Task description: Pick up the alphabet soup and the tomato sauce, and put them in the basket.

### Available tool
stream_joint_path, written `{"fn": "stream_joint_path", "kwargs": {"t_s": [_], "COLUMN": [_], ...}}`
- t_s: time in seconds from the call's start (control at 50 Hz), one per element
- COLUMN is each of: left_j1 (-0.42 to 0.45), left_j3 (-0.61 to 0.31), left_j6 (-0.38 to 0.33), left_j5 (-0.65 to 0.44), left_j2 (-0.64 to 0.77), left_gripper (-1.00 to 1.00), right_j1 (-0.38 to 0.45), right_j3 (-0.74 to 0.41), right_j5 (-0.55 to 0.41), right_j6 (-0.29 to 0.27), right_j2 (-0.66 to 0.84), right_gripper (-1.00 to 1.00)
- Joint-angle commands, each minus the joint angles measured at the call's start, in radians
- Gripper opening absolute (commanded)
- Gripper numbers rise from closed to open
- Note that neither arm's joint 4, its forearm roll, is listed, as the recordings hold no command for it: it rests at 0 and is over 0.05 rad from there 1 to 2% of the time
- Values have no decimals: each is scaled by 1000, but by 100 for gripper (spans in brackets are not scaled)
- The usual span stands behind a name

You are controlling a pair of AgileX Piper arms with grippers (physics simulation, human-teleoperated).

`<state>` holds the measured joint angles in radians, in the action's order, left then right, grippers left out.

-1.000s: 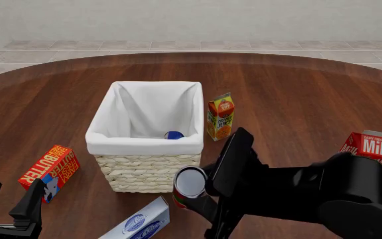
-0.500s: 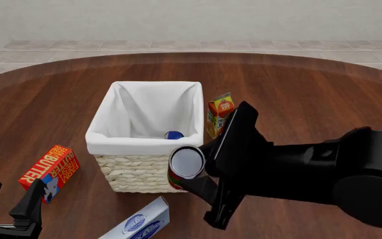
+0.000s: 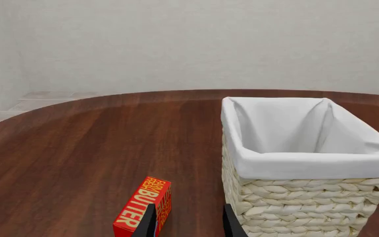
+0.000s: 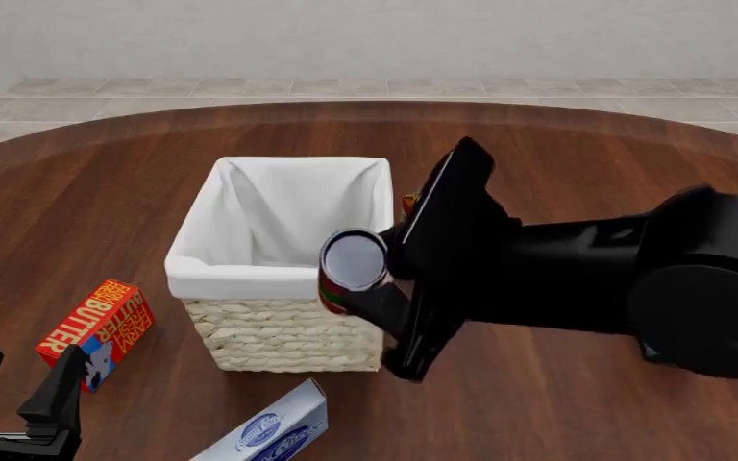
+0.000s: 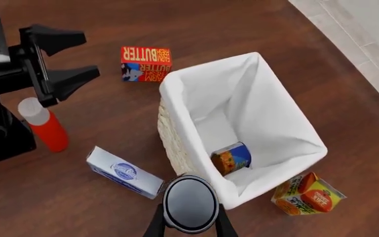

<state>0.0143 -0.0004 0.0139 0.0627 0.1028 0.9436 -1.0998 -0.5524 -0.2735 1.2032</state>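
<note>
Carrying sauce point(image 4: 351, 272) over basket point(image 4: 280, 279) rim, right tool point(image 4: 388, 283) clenched on it; soup point(image 5: 231, 158) inside. Next: centre, release. Left tool point(image 4: 16, 399) released, idle.

Polished dark wood table point(image 4: 600, 163), faint sheen; basket point(image 4: 280, 336) of rough pale woven wicker, its smooth matt white cloth liner point(image 4: 280, 279) folded over the rim; tomato sauce point(image 4: 351, 261) can shows a pale, dull metallic lid; right gripper point(image 4: 382, 279) matt black plastic.
</note>
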Motion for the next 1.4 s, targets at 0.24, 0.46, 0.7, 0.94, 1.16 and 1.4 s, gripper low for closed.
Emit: {"fn": "stream_joint_path", "kwargs": {"t_s": [0.24,0.46,0.7,0.94,1.16,1.4], "left_j1": [0,0,0,0,0,0], "left_j3": [0,0,0,0,0,0], "left_j6": [0,0,0,0,0,0], "left_j5": [0,0,0,0,0,0], "left_j2": [0,0,0,0,0,0], "left_gripper": [100,100,100,100,100,100], "right_j1": [-41,-49,-61,-86,-85,-104], "right_j3": [-119,-167,-208,-263,-283,-342], "right_j5": [-9,-7,-2,-10,-6,-11], "right_j6": [-11,-13,-11,-17,-8,4], "right_j2": [75,116,155,209,237,303], "right_gripper": [-100,-100,-100,-100,-100,-100]}}
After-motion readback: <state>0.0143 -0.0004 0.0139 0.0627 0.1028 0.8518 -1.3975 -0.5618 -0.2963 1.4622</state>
